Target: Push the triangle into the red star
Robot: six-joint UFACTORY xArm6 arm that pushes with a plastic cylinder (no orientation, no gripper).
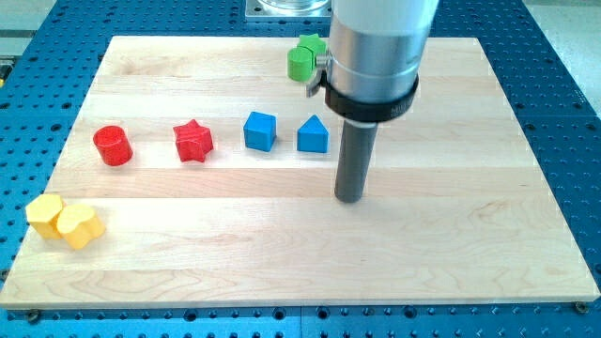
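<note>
A blue triangle block (313, 135) lies near the middle of the wooden board (451, 244). A blue cube (260, 130) sits just to its left, between it and the red star (193, 141). My tip (350, 198) rests on the board to the lower right of the triangle, a short gap away from it and not touching it. The rod rises from the tip into the grey arm body at the view's top.
A red cylinder (113, 145) stands left of the star. Two yellow blocks (44, 214) (78, 225) sit together at the board's lower left. A green block (303, 56) lies at the top, partly hidden behind the arm.
</note>
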